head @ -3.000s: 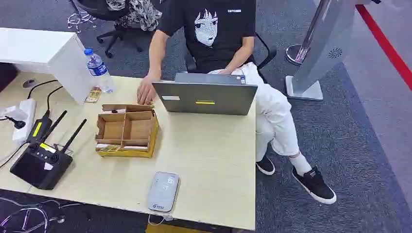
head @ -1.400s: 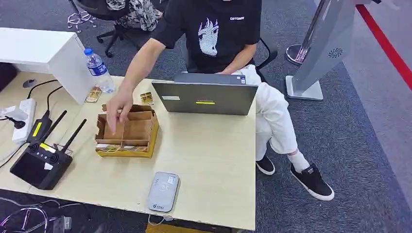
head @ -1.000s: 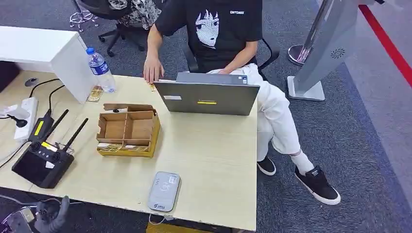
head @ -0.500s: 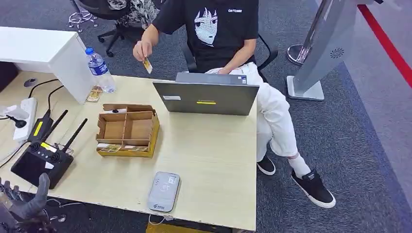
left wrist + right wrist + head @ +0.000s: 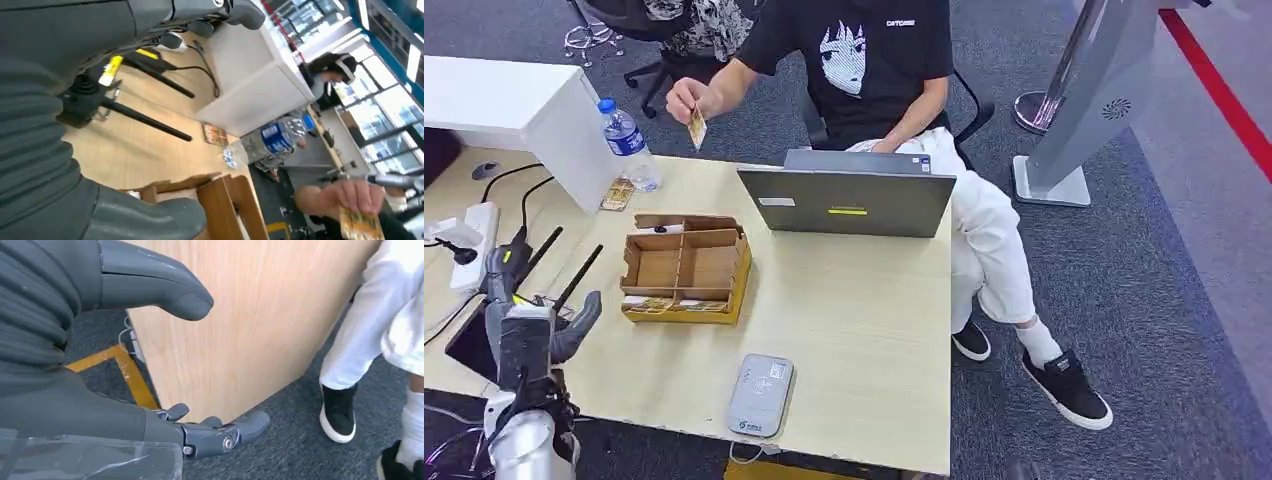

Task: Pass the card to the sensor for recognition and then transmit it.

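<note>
The left hand [image 5: 529,325] is hovering over the near left edge of the table [image 5: 854,320], fingers spread and holding nothing. Just beneath it, a black remote [image 5: 469,345] with two antennas is lying on the table. Ahead of that hand and a little toward the middle, a cardboard box [image 5: 686,268] with compartments is sitting. Well beyond the hand, on the far side of the table, a person's hand [image 5: 689,97] is holding the card [image 5: 696,127] up in the air, near a water bottle [image 5: 629,145]. The card reader [image 5: 761,394] is lying near the front edge, off to the inner side of the left hand. A laptop [image 5: 846,200] is standing open past the box. The right hand [image 5: 150,360] is hanging beside the table's edge over the carpet, thumb and fingers apart, gripping nothing.
</note>
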Controlling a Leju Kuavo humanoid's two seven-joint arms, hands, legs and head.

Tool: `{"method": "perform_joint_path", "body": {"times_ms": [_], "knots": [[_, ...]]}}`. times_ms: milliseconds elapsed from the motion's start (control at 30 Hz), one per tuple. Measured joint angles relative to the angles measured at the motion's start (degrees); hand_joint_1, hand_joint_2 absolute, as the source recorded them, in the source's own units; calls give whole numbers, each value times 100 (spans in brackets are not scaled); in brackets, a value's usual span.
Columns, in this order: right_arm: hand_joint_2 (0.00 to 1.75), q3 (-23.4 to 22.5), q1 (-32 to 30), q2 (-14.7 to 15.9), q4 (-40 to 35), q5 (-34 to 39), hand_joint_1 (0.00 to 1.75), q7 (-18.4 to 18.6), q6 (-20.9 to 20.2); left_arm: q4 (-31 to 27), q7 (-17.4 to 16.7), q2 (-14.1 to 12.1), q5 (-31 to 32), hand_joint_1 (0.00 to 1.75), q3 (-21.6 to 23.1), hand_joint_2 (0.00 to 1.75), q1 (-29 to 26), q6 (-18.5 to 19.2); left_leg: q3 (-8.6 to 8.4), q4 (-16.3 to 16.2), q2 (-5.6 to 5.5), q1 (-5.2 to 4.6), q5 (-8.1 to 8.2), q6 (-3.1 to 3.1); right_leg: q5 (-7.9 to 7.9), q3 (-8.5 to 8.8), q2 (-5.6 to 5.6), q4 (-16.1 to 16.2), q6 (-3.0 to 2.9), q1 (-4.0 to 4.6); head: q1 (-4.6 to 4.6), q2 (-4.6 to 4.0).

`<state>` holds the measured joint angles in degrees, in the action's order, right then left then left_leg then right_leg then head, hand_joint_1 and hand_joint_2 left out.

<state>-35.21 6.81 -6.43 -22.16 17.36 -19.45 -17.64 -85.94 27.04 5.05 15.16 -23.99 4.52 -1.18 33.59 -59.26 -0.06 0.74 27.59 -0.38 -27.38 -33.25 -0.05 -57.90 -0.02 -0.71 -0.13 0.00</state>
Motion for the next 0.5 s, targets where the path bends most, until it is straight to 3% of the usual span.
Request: {"method": "perform_joint_path", "body": {"times_ms": [500], "knots": [[175,-343,280,-79,125,-300,0,-103,-114,232,-615,-709,2371,0,1719,175,887,-394,0,-1,6,0,0,0,3,-2,4,0,0,0,-2,0]]}}
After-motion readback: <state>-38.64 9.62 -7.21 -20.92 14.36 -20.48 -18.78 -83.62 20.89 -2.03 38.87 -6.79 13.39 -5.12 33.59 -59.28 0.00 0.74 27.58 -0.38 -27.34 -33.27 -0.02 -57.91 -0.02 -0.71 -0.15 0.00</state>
